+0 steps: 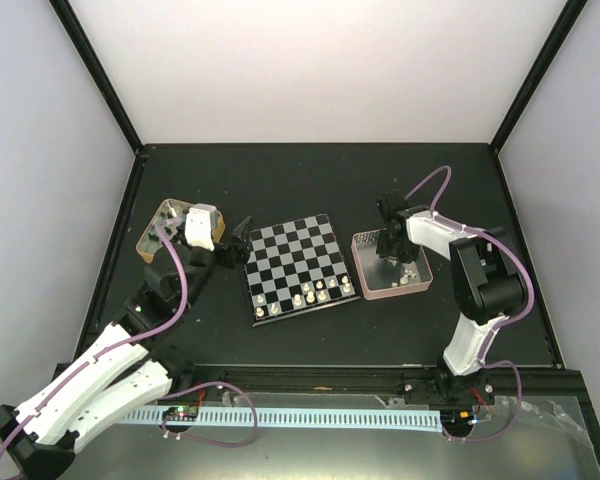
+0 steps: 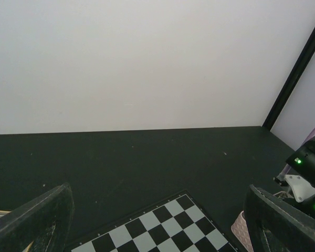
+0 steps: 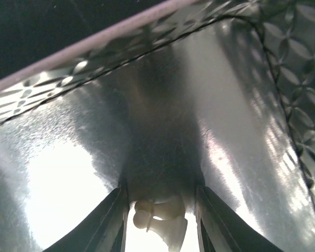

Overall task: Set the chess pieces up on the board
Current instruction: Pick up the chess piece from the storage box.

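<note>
The board [image 1: 295,262] lies flat mid-table, and its far corner shows in the left wrist view [image 2: 157,228]. Several cream-white chess pieces [image 1: 305,297] stand on its near rows. My left gripper [image 1: 242,240] hovers by the board's left edge, open and empty, with its fingers [image 2: 42,215] wide apart. My right gripper [image 1: 388,245] is down in the pink tray [image 1: 365,290]. It is open [image 3: 160,191], with a cream-white piece [image 3: 160,220] lying on its side between the fingers on the shiny tray floor [image 3: 68,157]. No black pieces show on the board.
A gold-rimmed tin [image 1: 160,215] sits behind my left wrist at the table's left. A few more white pieces [image 1: 410,275] lie in the pink tray. The tray's embossed wall [image 3: 94,47] rises just ahead of my right fingers. Black frame posts stand at the back corners.
</note>
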You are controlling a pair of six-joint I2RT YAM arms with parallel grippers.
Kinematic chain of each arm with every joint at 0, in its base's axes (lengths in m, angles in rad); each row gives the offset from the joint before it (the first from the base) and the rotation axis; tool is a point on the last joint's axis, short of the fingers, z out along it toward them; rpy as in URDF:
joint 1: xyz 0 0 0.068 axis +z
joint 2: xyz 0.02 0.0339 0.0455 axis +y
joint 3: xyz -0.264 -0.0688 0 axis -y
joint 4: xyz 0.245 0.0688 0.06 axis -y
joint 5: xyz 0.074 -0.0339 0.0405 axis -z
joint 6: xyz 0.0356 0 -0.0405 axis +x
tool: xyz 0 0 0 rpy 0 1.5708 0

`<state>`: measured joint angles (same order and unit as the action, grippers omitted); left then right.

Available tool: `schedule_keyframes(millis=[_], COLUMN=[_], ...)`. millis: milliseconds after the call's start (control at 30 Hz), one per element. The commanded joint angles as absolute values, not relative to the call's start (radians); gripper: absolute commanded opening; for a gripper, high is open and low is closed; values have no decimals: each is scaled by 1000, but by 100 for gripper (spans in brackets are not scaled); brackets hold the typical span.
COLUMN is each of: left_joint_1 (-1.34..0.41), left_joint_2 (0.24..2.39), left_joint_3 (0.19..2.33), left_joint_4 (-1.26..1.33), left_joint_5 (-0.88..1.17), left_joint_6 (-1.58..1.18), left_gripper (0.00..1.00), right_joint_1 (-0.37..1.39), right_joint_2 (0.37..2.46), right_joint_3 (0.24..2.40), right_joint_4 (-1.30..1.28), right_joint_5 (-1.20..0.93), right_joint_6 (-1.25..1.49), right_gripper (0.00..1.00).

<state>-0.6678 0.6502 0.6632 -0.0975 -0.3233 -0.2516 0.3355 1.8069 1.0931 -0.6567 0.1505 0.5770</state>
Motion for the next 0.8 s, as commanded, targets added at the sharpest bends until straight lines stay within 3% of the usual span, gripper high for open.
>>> schedule_keyframes(millis=[0, 300, 767], left_joint_1=[-660, -660, -660], left_joint_2=[643, 634, 634], left_joint_3=[687, 686, 681], left_joint_4=[-87, -93, -91], left_joint_5=[-314, -315, -313], left_joint_6=[-264, -264, -270], left_gripper=[90, 90, 90], right_joint_1=[342, 342, 353], right_joint_2=[1815, 1806, 1776], right_joint_3=[1045, 1037, 1007], right_joint_4=[-693, -691, -744], right_joint_5=[31, 5, 50], right_joint_6=[539, 526, 492], right_gripper=[38, 39, 31])
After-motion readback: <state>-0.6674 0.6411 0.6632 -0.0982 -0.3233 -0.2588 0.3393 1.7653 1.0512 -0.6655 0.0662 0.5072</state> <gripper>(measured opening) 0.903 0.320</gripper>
